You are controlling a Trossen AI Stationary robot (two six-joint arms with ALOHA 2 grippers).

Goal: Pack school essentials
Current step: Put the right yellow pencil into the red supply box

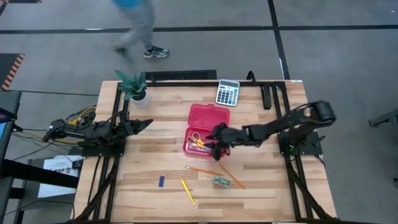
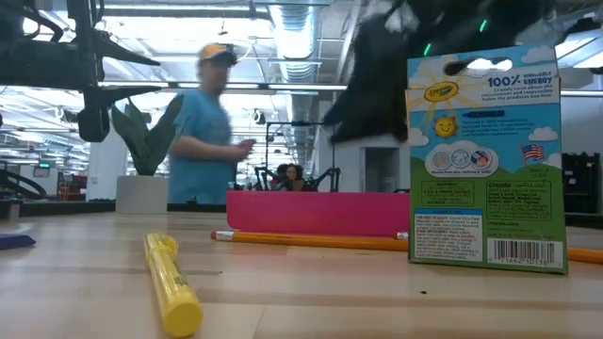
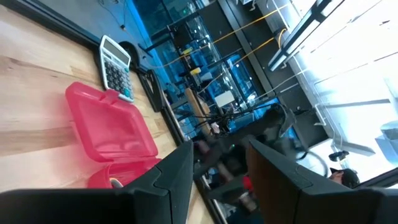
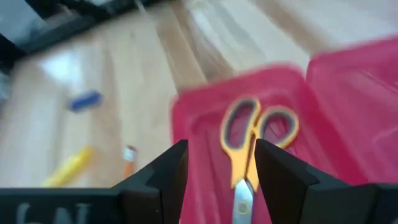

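Observation:
The red hinged case [image 1: 209, 116] lies open mid-table, and the yellow-orange-handled scissors [image 1: 195, 140] [image 4: 251, 142] lie in its near tray. My right gripper [image 1: 217, 145] [image 4: 216, 157] hangs open just above that tray, with its fingers on either side of the scissors' blades. On the wood nearer the front edge lie two orange pencils [image 1: 203, 169] [image 2: 311, 240], the green-yellow crayon box [image 1: 221, 181] [image 2: 485, 160], the yellow stick [image 1: 188, 191] [image 2: 174, 282] and the tiny blue piece [image 1: 161, 181]. My left gripper [image 1: 148, 124] [image 3: 217, 155] waits open at the table's left.
A grey calculator [image 1: 227, 92] lies at the far edge, and a small potted plant [image 1: 135, 88] stands at the far left corner. A person [image 1: 138, 28] walks past beyond the table. Bare wood stretches between the left gripper and the case.

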